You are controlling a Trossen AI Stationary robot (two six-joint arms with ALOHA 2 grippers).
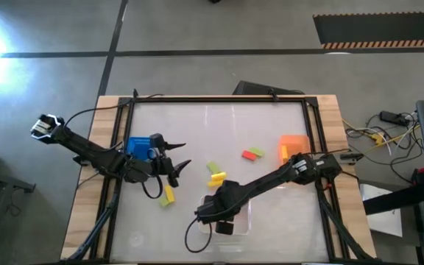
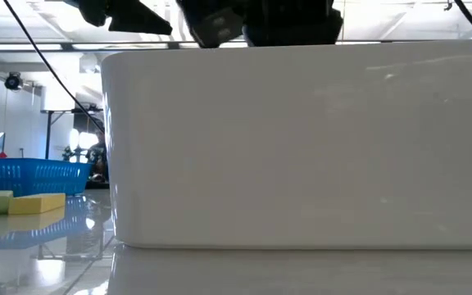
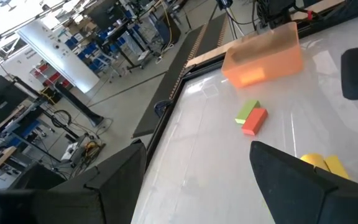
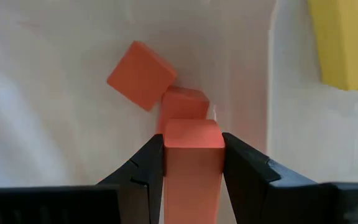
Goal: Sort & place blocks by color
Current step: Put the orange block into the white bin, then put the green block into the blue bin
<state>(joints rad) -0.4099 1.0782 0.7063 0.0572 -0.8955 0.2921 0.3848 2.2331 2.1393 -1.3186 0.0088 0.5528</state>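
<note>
High view, right gripper: the right gripper hangs over the white tray at the near edge of the counter; what it carries cannot be made out from here.
High view, left gripper: the left gripper waits with jaws spread wide and nothing in them, just beside the blue bin.
High view, loose blocks: a yellow block, a green and yellow cluster and a green-red pair lie apart on the counter; the orange bin stands at the far right.
Low view: the tray wall fills the picture, so the drop itself is hidden; two blocks lie near the blue bin.
Left wrist view: the green-red pair lies in front of the orange bin, and the left arm's own fingers stand well apart.
Right wrist view: the right gripper is closed on an orange block held on end, right over two orange blocks already in the tray.
Risk, landing: a release from here likely puts the held block on the one beneath it, so it could topple or knock its neighbours.
Risk, tray wall: a yellow block shows beyond the tray edge; a sideways swing could clip the wall.
Risk, left arm: a reach toward the centre cluster could cross the right arm.
</note>
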